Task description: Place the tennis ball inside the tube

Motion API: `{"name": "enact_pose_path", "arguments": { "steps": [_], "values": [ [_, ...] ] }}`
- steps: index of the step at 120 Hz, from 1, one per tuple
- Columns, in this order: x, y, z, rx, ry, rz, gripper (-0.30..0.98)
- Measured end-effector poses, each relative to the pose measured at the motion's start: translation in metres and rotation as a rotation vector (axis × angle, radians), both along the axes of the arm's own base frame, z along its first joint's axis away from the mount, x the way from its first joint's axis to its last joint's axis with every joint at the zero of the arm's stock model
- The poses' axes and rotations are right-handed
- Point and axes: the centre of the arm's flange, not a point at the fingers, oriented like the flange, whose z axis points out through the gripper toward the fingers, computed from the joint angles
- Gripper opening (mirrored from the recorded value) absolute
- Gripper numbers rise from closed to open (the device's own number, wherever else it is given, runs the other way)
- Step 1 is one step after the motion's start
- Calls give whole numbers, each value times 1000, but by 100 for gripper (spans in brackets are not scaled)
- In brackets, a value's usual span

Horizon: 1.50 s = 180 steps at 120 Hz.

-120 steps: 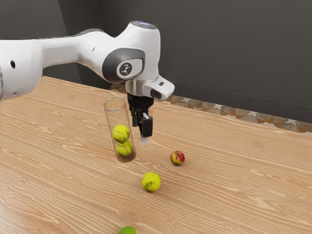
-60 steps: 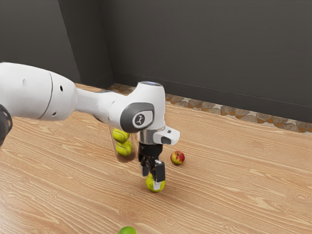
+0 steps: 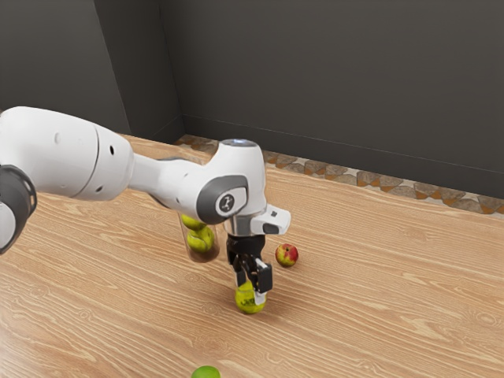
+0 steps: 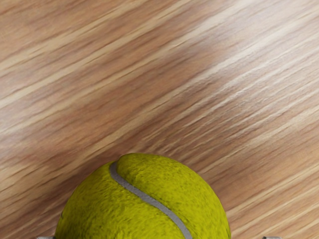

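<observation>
The gripper (image 3: pixel 253 290) was found low over the loose tennis ball (image 3: pixel 248 302), pointing down toward the table, with one finger on either side of the ball. Its fingers (image 4: pixel 272 237) stood apart and were not clamped on anything. In the wrist view, a strip of wood was visible between the ball and one fingertip. The other fingertip was close against the ball's edge or just beside it; contact on that side could not be confirmed.

The loose ball was on the table (image 3: pixel 378 315), outside the tube (image 3: pixel 206 257). It was yellow-green, and a grey seam curved across the part seen from the hand.

The clear tube was on the table, to the exterior view's left of the loose ball and farther from that camera. Two tennis balls were inside, a lower ball (image 3: pixel 200 239) and an upper ball (image 3: pixel 191 222) stacked on it. The arm (image 3: pixel 169 183) crossed in front of the upper part of the tube, so the mouth could not be inspected.

A red and yellow apple (image 3: pixel 287 255) was on the table, to the exterior view's right of the gripper and apart from it. A round green object (image 3: pixel 206 372), cut off by the exterior view's lower edge, was nearer that camera than the loose ball; its kind could not be established. A dark grey wall (image 3: pixel 339 87) stood beyond the table.
</observation>
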Motion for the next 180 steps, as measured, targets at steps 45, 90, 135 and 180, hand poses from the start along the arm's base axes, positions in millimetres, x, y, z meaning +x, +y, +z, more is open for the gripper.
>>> {"name": "enact_pose_path", "arguments": {
  "steps": [45,90,135,180],
  "values": [
    [-1,-1,-24,12,28,15,36],
    [29,14,128,57,-205,13,17],
    [63,77,263,163,-328,98,17],
    [60,143,293,230,-252,173,20]
  ]
}}
